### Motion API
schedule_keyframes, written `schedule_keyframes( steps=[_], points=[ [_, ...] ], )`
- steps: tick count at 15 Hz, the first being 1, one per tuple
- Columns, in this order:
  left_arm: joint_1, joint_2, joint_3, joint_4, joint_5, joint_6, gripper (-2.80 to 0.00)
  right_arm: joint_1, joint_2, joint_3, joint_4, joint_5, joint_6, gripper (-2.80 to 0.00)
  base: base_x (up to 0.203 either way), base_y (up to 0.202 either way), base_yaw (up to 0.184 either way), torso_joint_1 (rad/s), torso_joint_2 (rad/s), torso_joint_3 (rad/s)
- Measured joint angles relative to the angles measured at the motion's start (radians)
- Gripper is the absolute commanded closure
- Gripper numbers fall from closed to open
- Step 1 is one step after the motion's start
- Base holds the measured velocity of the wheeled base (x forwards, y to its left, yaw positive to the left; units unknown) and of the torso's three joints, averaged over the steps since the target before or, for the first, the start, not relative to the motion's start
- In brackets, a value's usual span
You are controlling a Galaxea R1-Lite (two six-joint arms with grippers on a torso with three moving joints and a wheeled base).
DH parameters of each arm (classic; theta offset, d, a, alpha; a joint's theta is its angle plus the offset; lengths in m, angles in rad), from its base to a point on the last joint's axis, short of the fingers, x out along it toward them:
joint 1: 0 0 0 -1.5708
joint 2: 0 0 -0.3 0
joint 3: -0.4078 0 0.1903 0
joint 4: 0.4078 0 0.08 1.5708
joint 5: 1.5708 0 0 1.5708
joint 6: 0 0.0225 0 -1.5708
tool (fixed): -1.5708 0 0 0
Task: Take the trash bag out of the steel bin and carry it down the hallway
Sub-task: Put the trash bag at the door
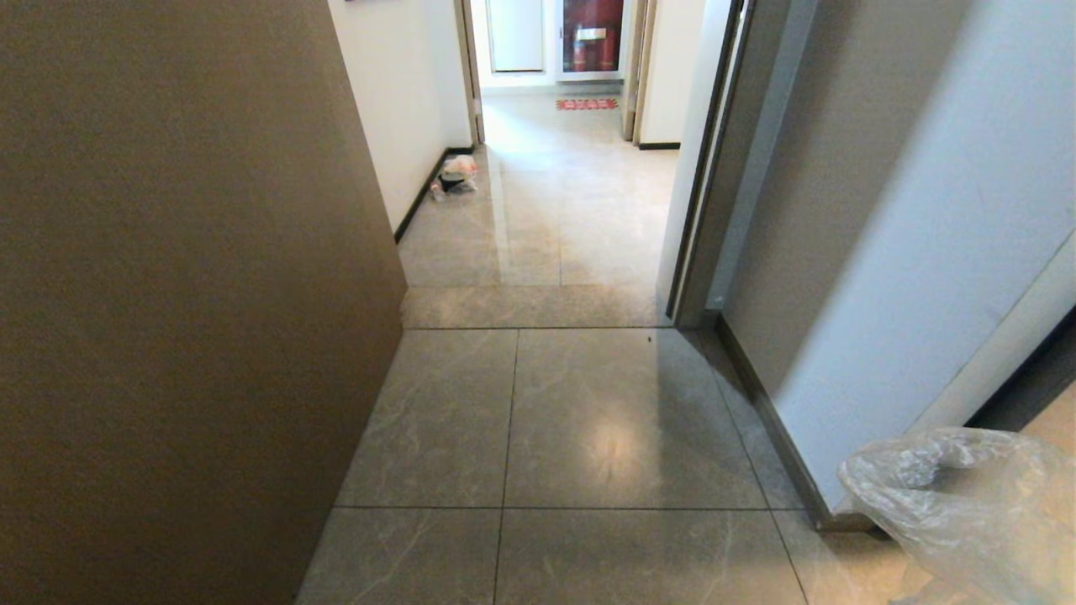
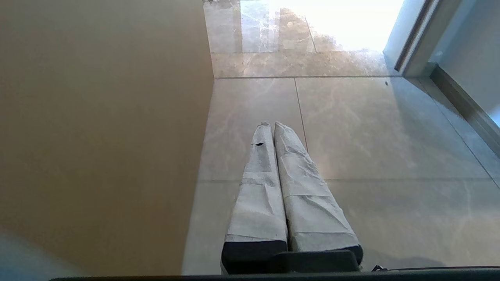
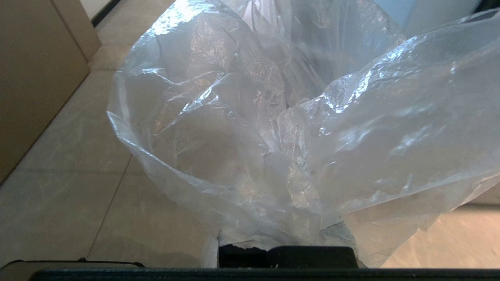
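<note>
The trash bag (image 1: 967,504), clear crinkly plastic, shows at the lower right corner of the head view. In the right wrist view the trash bag (image 3: 297,128) billows wide and fills most of the picture. Its plastic gathers into a bunch at my right gripper (image 3: 283,234), which is shut on it and mostly hidden under the folds. My left gripper (image 2: 272,125) hangs over the floor tiles, its white-wrapped fingers (image 2: 258,203) pressed together with nothing between them. The hallway (image 1: 555,210) runs ahead through a doorway to a red mat (image 1: 586,104). The steel bin is out of view.
A tall brown panel (image 1: 168,294) walls off the left side close by. A dark door frame (image 1: 706,168) and a white wall (image 1: 908,252) bound the right. A small heap of bags (image 1: 456,175) lies on the hallway floor against its left wall.
</note>
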Motion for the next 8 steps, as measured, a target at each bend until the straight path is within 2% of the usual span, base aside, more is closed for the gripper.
schedule_keyframes(
  steps=[8],
  points=[
    [0.0, 0.0, 0.0, -0.001, 0.0, 0.0, 0.0, 0.0, 0.0, 0.0, 0.0, 0.0, 0.0, 0.0, 0.192, 0.0, 0.001, 0.001, 0.0, 0.003]
  ],
)
